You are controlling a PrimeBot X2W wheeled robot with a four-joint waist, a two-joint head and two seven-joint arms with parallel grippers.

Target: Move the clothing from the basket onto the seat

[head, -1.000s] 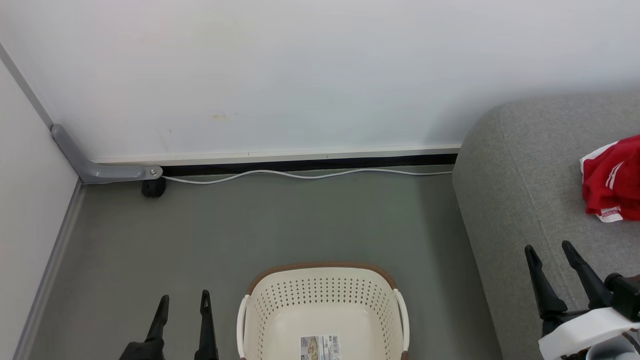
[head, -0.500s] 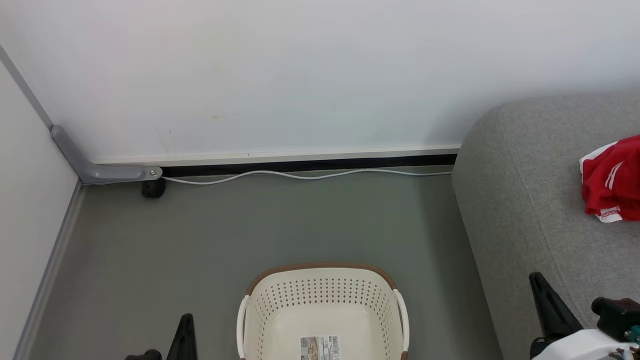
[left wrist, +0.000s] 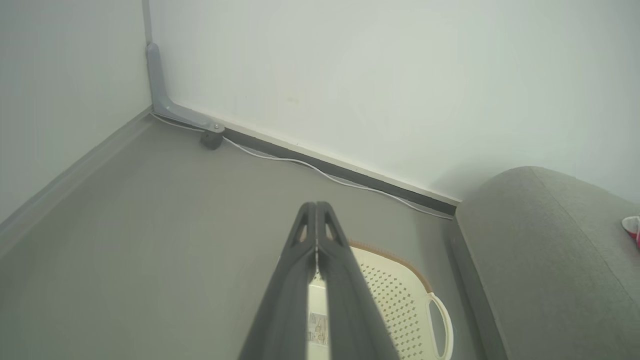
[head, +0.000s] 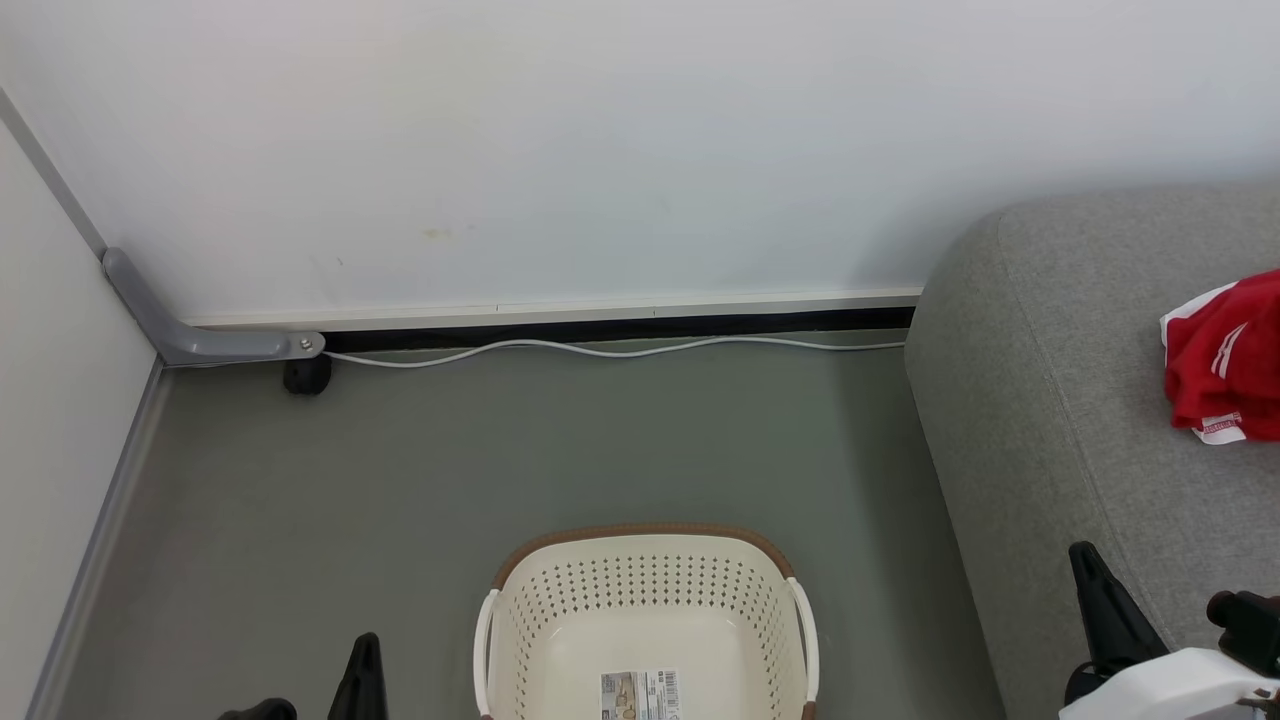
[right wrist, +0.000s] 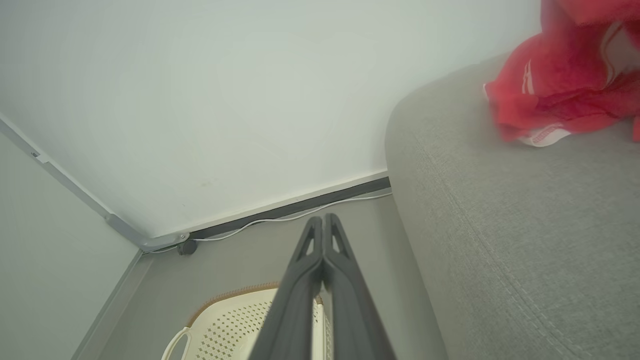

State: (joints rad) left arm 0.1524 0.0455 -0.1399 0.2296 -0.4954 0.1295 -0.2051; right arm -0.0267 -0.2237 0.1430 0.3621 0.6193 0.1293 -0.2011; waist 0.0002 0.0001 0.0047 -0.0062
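The left gripper [left wrist: 316, 206] and the right gripper [right wrist: 324, 218] sit low in front, each with its fingers pressed together and holding nothing. Between them the basket [head: 640, 533] stands on the floor, its label showing on its bare bottom. Farther right, the red clothing [head: 1225, 362] lies on the grey sofa [head: 1040, 420], with a white cable [head: 600, 351] along the wall behind.

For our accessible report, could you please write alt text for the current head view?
Red clothing lies on the grey sofa at right, while the cream perforated basket on the grey floor shows only a label inside. The left gripper and right gripper point up from the bottom edge, both shut and empty.
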